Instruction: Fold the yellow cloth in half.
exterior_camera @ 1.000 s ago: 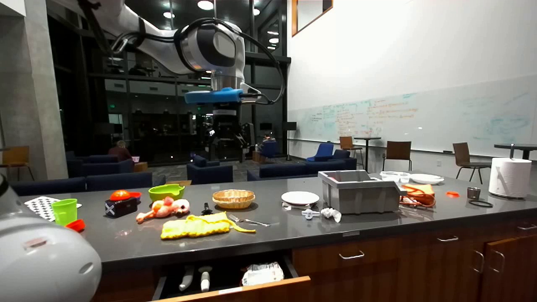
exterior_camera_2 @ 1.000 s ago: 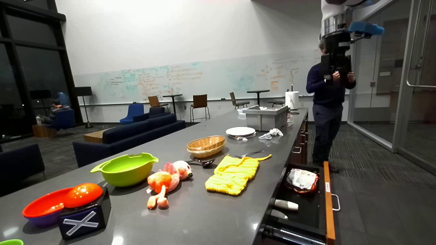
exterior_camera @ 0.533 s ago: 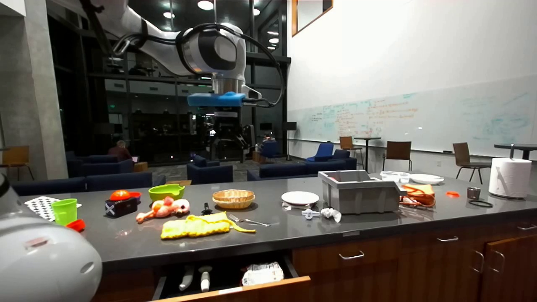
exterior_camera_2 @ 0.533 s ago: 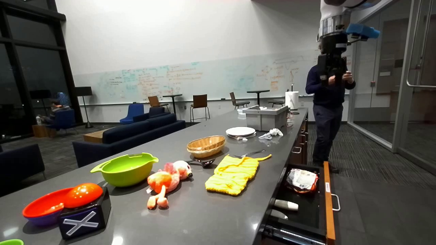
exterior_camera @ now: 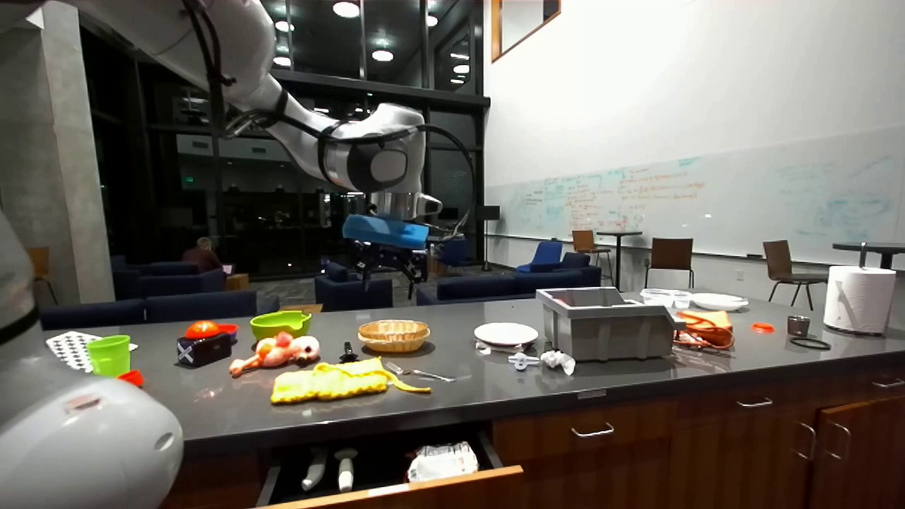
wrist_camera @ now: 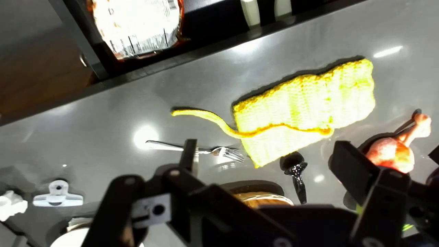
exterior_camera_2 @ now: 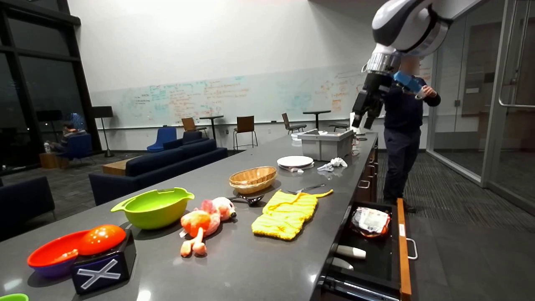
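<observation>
My gripper (wrist_camera: 266,151) is spread wide, pinching nothing, well above the counter (wrist_camera: 192,85). Yellow cloth (wrist_camera: 301,103) lies on the counter near its edge, 3 o'clock from centre in the wrist view; fold looks not begun. Risks, my guess, wrist-view clock centred on the cloth: I'm high and glare washes out the knit, so I could misread its border and close on air. A yellow tie (wrist_camera: 209,116) runs over the cloth and trails off toward 9; grab that alone and everything just drags. Fork (wrist_camera: 214,150) at 8 and black utensil (wrist_camera: 297,171) at 6 sit right by the cloth, can't tell if touching; a low sweep could snag either. Pulling hard toward 11 could tip the cloth into the open drawer (exterior_camera_2: 403,251). Counts: 1 cloth, 1 tie, 1 fork, 1 black utensil, 1 plush toy (wrist_camera: 394,154) at 4, 1 open drawer holding 1 package (exterior_camera_2: 371,221) and 2 pale handles (exterior_camera_2: 352,251). Then, cloth-centred in an exterior view: 1 wicker basket (exterior_camera_2: 259,187) between 10 and 11, 1 green bowl (exterior_camera_2: 154,213) at 9, 1 black box (exterior_camera_2: 102,276) between 8 and 9, 1 white plate (exterior_camera_2: 295,161) on top at 12 (any beneath, can't tell), 1 grey bin (exterior_camera_2: 326,148) at 1, 1 paper towel roll (exterior_camera: 866,311) beyond it.
</observation>
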`<state>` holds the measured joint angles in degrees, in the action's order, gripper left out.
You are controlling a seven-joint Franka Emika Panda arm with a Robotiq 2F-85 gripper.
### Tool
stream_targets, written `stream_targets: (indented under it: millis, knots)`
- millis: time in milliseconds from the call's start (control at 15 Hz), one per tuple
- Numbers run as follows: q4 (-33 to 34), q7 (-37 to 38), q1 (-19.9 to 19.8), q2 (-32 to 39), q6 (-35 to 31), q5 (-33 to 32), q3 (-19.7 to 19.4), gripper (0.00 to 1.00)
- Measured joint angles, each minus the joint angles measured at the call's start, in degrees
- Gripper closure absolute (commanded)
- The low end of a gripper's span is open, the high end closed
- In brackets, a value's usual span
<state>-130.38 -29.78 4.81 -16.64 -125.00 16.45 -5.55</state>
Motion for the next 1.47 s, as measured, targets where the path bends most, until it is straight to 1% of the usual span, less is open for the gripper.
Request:
stream_targets:
  millis: [200,400,800,933,1333,1467]
  knots:
    - [-0.26,-4.22,1.94,5.55,-5.66,4.36,0.4,0.0]
    - [-0.08,-6.77,2.68,10.61,-9.18,7.04,2.23,0.0]
    - [0.79,-8.78,2.87,17.37,-9.89,7.31,7.62,0.0]
    - [0.94,-9.09,2.87,18.58,-9.86,7.31,8.56,0.0]
    - [1.45,-9.26,2.66,18.86,-9.73,7.3,8.74,0.0]
    - [1.44,-10.03,2.52,18.91,-10.2,8.87,9.12,0.0]
